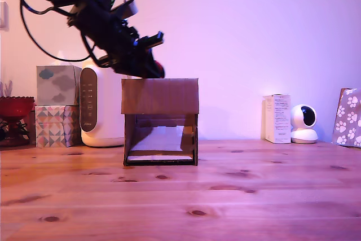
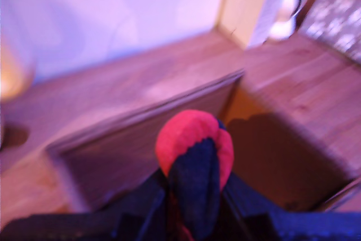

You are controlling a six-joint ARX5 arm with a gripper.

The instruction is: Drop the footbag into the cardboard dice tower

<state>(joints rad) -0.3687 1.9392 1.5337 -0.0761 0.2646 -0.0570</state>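
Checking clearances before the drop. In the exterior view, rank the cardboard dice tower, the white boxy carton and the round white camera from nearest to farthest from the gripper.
1. The cardboard dice tower, directly beneath the gripper.
2. The white boxy carton, toward the exterior view's right.
3. The round white camera, just beyond the carton, farther right.

— Where is the footbag (image 2: 193, 156)?

— Up in the air, just over the open top of the cardboard dice tower (image 1: 160, 121). It is pinched on two sides.

— What does it look like?

— A small soft ball, red with dark blue.

— And the tower?

— A brown box standing straight on the wood. It has a plain wide band on top. Below is a framed hole with a pale slide inside.
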